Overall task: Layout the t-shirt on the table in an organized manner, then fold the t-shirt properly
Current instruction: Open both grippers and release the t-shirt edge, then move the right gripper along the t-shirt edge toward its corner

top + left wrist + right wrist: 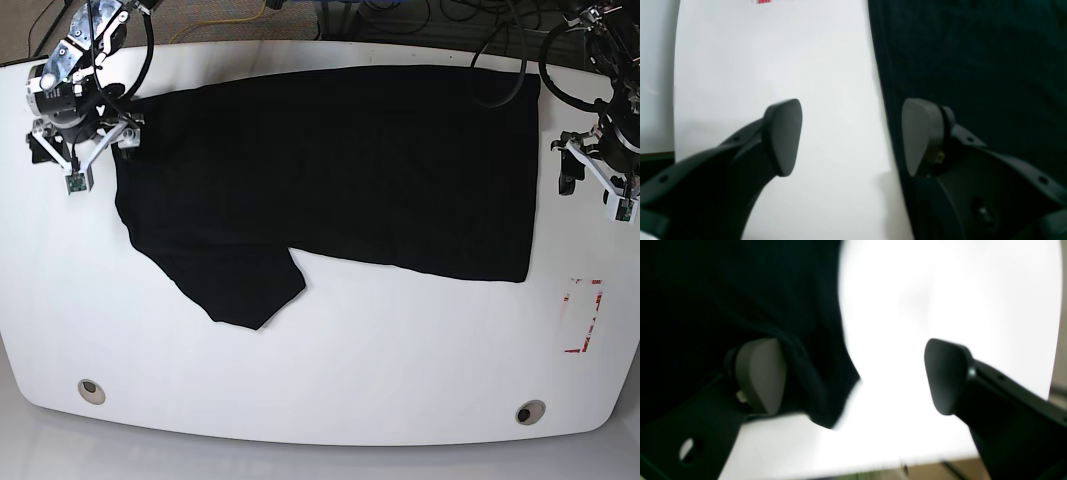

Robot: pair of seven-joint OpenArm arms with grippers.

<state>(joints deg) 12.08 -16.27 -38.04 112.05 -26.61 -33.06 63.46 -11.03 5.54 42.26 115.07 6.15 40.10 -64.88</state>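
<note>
The black t-shirt (330,170) lies folded in half lengthwise, print hidden, one sleeve angled toward the near edge of the glossy white desk (330,380). Left hand (851,136) and right hand (855,376) gape wide, holding nothing.

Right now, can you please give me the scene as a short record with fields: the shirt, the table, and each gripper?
t-shirt: black t-shirt lying flat across the table, plain black side up, one sleeve sticking out toward the near edge
table: glossy white table with two grey grommet holes and a red-outlined mark
left gripper: left gripper open, straddling the shirt's edge, holding nothing
right gripper: right gripper open, at the shirt's opposite end, one finger over the fabric, the other over bare table
fold: already folded in half lengthwise
</note>
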